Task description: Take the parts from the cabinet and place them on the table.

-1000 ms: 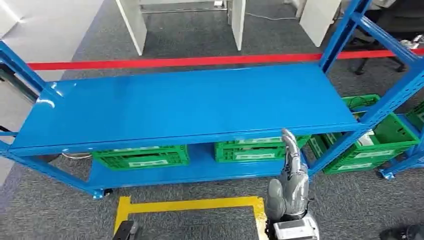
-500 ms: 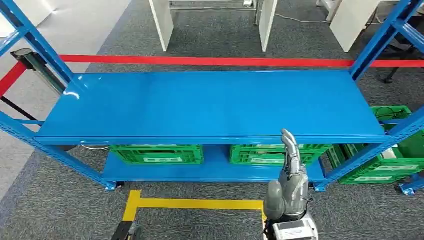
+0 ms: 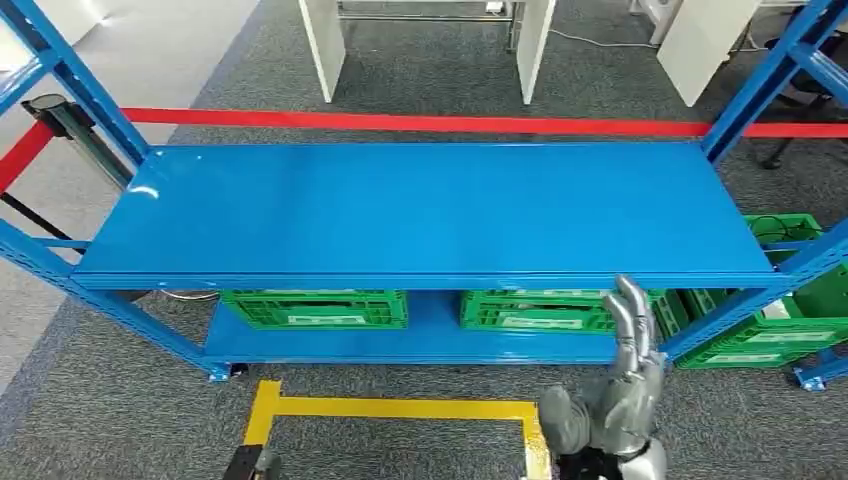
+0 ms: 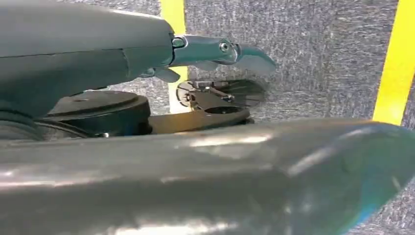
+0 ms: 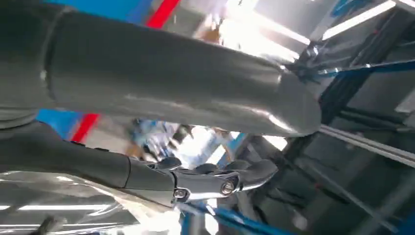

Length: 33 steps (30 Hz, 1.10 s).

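The blue cabinet rack [image 3: 430,215] stands in front of me, its top shelf bare. On its lower shelf sit two green crates, one on the left [image 3: 313,308] and one on the right [image 3: 540,310], each with a white label; their contents are hidden under the top shelf. My right hand [image 3: 615,395] is raised before the right crate, fingers [image 3: 632,310] stretched upward and holding nothing. In the right wrist view the right hand [image 5: 161,93] reaches toward blue rack beams. My left hand [image 4: 147,171] hangs low over grey carpet, fingers [image 4: 215,49] straight and empty.
Another green crate [image 3: 790,300] sits low in the neighbouring rack on the right. Yellow tape [image 3: 390,408] marks the carpet at my feet, and a red line [image 3: 420,123] runs behind the rack. White furniture legs [image 3: 325,50] stand beyond it.
The camera swung at first, shifting the whole scene. Since half a second ago my right hand has moved to the right and dropped slightly, staying empty.
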{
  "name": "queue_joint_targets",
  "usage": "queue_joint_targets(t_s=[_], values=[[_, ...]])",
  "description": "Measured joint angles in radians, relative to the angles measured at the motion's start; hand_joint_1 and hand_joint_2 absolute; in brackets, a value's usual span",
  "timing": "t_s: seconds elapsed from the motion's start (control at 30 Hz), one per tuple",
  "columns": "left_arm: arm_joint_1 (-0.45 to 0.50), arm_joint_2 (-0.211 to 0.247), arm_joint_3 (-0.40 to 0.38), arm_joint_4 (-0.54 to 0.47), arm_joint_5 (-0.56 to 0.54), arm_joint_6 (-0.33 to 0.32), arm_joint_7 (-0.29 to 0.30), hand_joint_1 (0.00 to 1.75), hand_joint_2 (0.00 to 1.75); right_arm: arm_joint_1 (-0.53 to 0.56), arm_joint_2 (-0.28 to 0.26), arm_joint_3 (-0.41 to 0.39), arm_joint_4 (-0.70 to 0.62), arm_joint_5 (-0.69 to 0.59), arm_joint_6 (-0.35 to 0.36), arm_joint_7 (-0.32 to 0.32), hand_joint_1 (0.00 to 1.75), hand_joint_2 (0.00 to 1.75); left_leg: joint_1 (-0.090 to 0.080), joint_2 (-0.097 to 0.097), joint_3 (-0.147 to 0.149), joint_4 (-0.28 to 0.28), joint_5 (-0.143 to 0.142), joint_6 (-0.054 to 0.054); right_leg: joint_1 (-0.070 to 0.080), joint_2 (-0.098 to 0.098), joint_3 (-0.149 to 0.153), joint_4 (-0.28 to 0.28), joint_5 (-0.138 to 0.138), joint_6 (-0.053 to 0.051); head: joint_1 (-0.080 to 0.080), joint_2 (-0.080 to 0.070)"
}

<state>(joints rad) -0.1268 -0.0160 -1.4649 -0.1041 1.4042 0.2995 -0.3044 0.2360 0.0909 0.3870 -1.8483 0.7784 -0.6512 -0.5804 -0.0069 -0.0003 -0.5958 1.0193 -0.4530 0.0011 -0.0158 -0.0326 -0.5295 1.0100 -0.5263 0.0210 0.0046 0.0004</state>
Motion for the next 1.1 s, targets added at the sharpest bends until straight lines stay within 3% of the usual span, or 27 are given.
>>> queue_joint_targets(t_s=[0.13,0.33,0.5,0.53,0.6,0.73,0.93,1.0,1.1], values=[[0.003,-0.002,0.000,0.000,0.024,0.004,-0.003,0.00,0.00,0.070,0.112,-0.190,-0.046,0.076,-0.002,-0.106,0.00,0.00,0.001,-0.001,0.002,0.000,0.000,0.000,0.001,0.000,0.001,0.000,0.000,0.000,-0.001,0.000],[0.004,-0.006,0.000,0.000,0.046,0.011,-0.008,0.00,0.00,0.101,0.193,-0.472,-0.079,0.060,-0.002,-0.114,0.00,0.00,0.001,-0.001,0.003,-0.001,0.000,0.000,0.001,0.000,0.003,0.000,-0.001,0.001,0.000,0.000],[0.004,-0.008,0.000,0.000,0.071,0.016,-0.018,0.00,0.00,0.081,0.216,-0.671,-0.009,0.061,-0.002,-0.057,0.00,0.00,0.001,-0.001,0.006,-0.001,-0.001,0.002,0.001,0.000,0.002,0.000,-0.002,0.003,0.000,0.000],[0.004,-0.008,0.000,0.000,0.074,0.016,-0.020,0.00,1.75,0.075,0.220,-0.710,0.027,0.054,-0.002,-0.057,0.00,0.00,0.001,-0.001,0.006,-0.001,-0.002,0.002,0.001,0.000,0.003,0.000,-0.002,0.003,0.000,0.000],[0.004,-0.008,0.000,0.000,0.083,0.018,-0.023,0.00,1.75,0.055,0.225,-0.781,0.102,0.039,-0.002,-0.095,0.00,0.00,0.000,-0.001,0.007,-0.001,-0.002,0.002,0.000,0.001,0.006,0.000,-0.002,0.003,0.000,0.000],[0.004,-0.013,0.001,0.000,0.095,0.018,-0.023,0.00,1.75,-0.024,0.235,-0.958,0.367,0.066,-0.002,-0.106,0.00,0.00,0.001,-0.001,0.011,0.000,-0.003,0.005,0.000,-0.002,0.003,-0.001,-0.005,0.007,0.000,0.000],[0.006,-0.019,0.000,0.000,0.105,0.014,-0.017,0.00,1.75,-0.141,0.238,-1.250,0.748,0.308,-0.002,-0.112,0.00,0.00,0.000,-0.002,0.012,0.000,-0.005,0.006,0.000,-0.001,0.009,-0.001,-0.005,0.007,0.001,0.000],[0.005,-0.021,0.000,0.000,0.109,0.009,-0.005,0.00,1.75,-0.191,0.235,-1.402,0.908,0.447,-0.002,-0.034,0.00,0.00,0.000,-0.001,0.013,0.000,-0.005,0.006,0.000,0.000,0.010,-0.001,-0.005,0.007,-0.001,0.000],[0.004,-0.025,0.000,0.000,0.110,-0.008,0.016,0.00,1.75,-0.245,0.214,-1.562,1.157,0.543,0.003,0.197,0.00,0.00,0.000,-0.002,0.014,-0.001,-0.006,0.007,0.000,-0.002,0.008,-0.001,-0.008,0.007,0.000,0.000]])
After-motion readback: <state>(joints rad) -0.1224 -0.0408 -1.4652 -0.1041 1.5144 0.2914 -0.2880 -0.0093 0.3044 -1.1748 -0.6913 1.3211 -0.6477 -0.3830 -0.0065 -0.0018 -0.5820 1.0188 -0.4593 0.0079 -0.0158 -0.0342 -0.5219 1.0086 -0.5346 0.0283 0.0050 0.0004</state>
